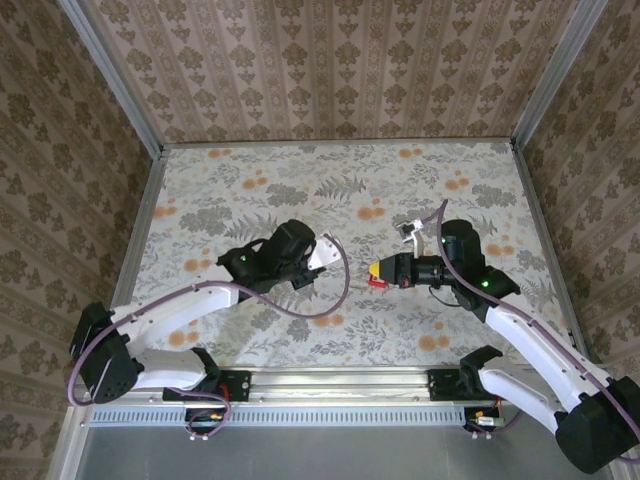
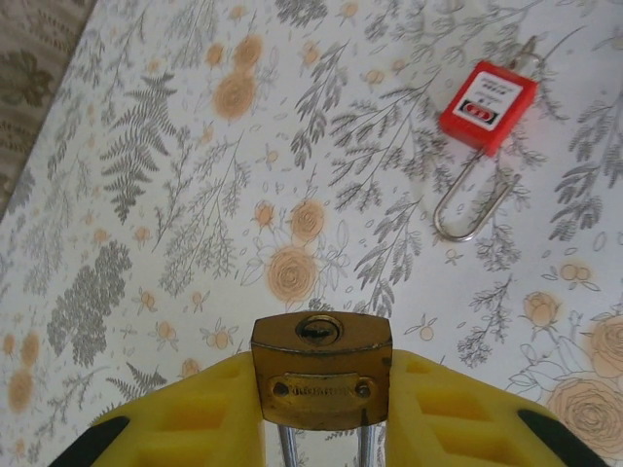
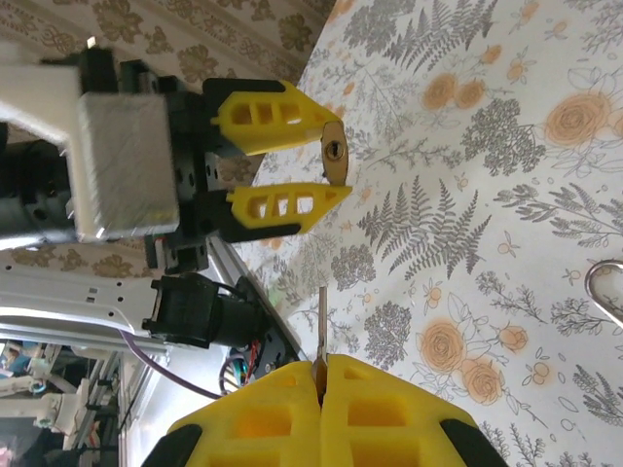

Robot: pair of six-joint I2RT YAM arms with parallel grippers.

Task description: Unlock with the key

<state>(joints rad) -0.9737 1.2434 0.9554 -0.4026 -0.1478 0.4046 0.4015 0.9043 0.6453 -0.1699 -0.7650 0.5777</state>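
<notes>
**Padlock on my left, key on my right, not yet joined**

My left gripper [image 2: 321,368] is clamped on the brass padlock [image 2: 321,342]. Its yellow fingers press the two sides of the body, the keyhole [image 2: 319,331] faces outward past my fingertips, and the two shackle legs run back between the fingers. The lock is held clear above the flowered table [image 2: 146,146].

My right gripper [image 3: 321,364] faces it with the fingers pressed fully together, pinching the key [image 3: 320,321]. From my right wrist I see the key edge-on, a thin silver blade standing out from the fingertips. It points toward the padlock, and a gap separates its tip from the lock.

Further right in my left wrist view, a red padlock [image 2: 487,105] with a printed label lies flat on the table. A silver shackle extends from it, and neither gripper touches it.
</notes>
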